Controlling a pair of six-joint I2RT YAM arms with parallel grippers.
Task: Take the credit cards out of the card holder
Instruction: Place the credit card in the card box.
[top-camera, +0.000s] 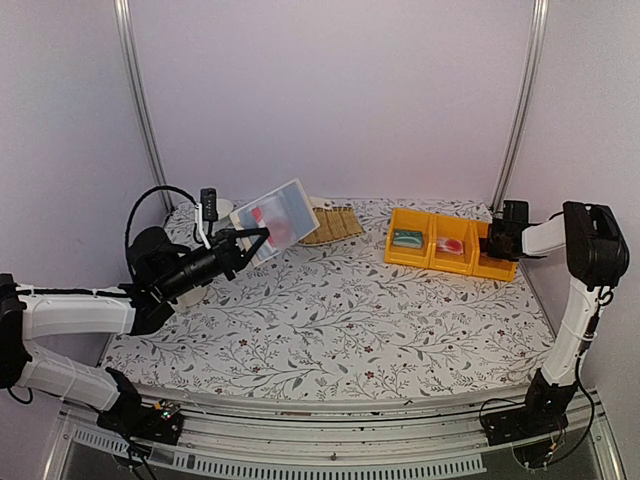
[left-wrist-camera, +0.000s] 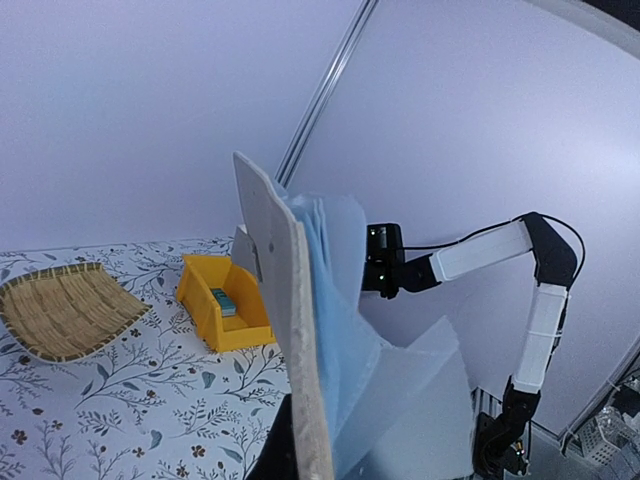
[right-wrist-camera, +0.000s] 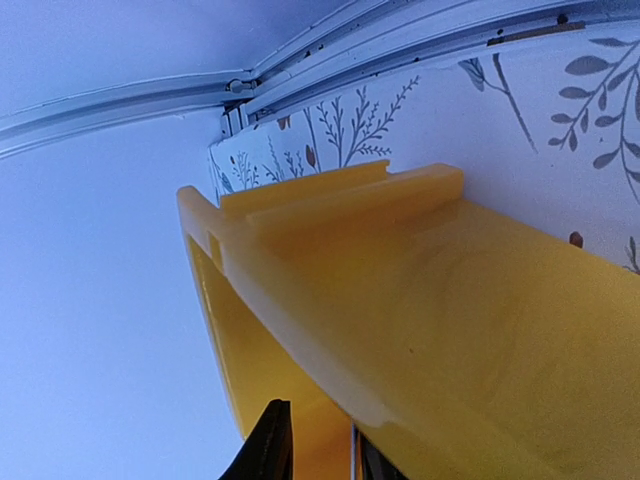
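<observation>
The left gripper (top-camera: 252, 237) is closed on the lower edge of the holder (top-camera: 285, 205). The holder is held open and clear of the table (top-camera: 330, 330), at the table's 10 o'clock. A red-pink card (top-camera: 279, 232) is seen through the clear pockets (left-wrist-camera: 345, 340), toward the holder's 10 o'clock.

The card is judged light, thin, stiff and slick, and the pockets soft and glossy. The card is best pinched flat at an exposed short edge and drawn along the pocket, because a twisted pull is likely to buckle the holder.

A mat (top-camera: 335, 224) lies at 12 o'clock and yellow bins (top-camera: 432, 262) at 2 o'clock. The right gripper (top-camera: 497, 243) is at the rightmost bin with its fingertips slightly apart; whether anything is held cannot be told.
</observation>
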